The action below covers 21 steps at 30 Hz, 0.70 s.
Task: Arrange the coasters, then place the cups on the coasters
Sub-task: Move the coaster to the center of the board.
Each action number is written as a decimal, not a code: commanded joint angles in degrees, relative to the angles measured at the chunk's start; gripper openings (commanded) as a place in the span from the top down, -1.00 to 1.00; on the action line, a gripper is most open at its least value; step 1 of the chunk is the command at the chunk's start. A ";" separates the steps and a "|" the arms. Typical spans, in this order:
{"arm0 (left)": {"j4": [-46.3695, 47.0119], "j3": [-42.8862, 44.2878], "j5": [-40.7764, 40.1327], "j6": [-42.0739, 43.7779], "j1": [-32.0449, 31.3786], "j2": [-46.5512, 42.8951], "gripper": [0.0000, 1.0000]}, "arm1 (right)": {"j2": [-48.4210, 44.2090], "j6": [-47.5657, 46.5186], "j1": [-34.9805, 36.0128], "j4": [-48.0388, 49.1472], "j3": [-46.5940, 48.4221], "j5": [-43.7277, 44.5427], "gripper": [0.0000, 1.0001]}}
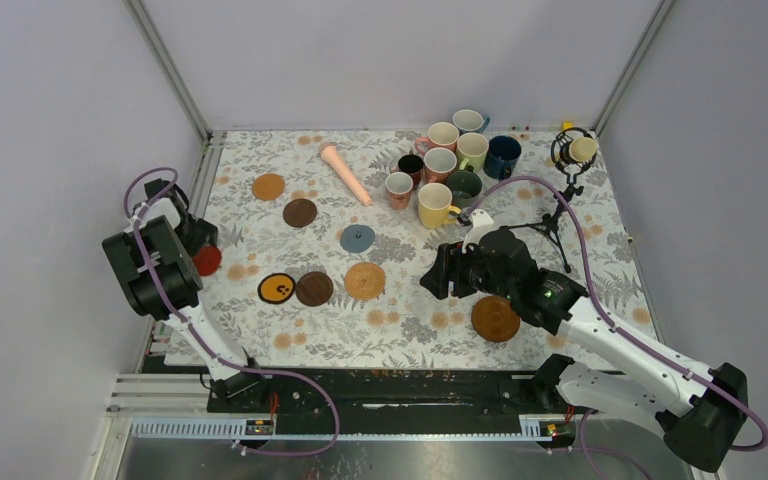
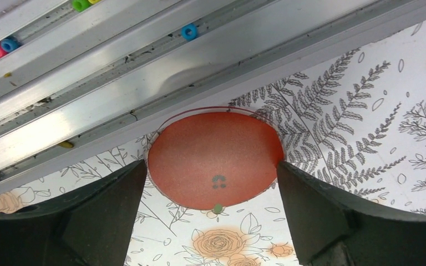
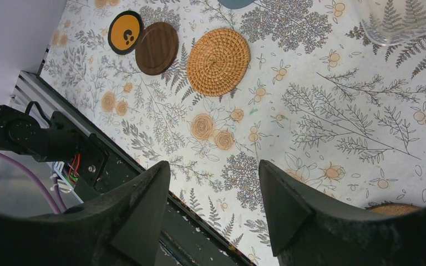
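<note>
The left fingers [image 2: 105,210] stand spread wide on either side of the red coaster [image 2: 211,155], which lies flat on the bench [image 1: 400,330] well to the left of the woven coaster [image 3: 218,61]; the right fingers [image 3: 144,205] hang apart and empty near that woven coaster's right side; the cups [image 1: 440,163] cluster beyond it, toward the right.

Cups [image 1: 450,160] cluster at the back, just right of the middle; coasters [image 1: 365,281] dot mid-table (red coaster [image 1: 207,260] seemingly at left pincer [image 1: 198,245]).
</note>
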 commanded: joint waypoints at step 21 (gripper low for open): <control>1.82 -2.51 7.94 -1.89 -7.01 -0.38 -0.57 | -1.90 0.97 0.38 3.61 -0.87 1.20 -0.35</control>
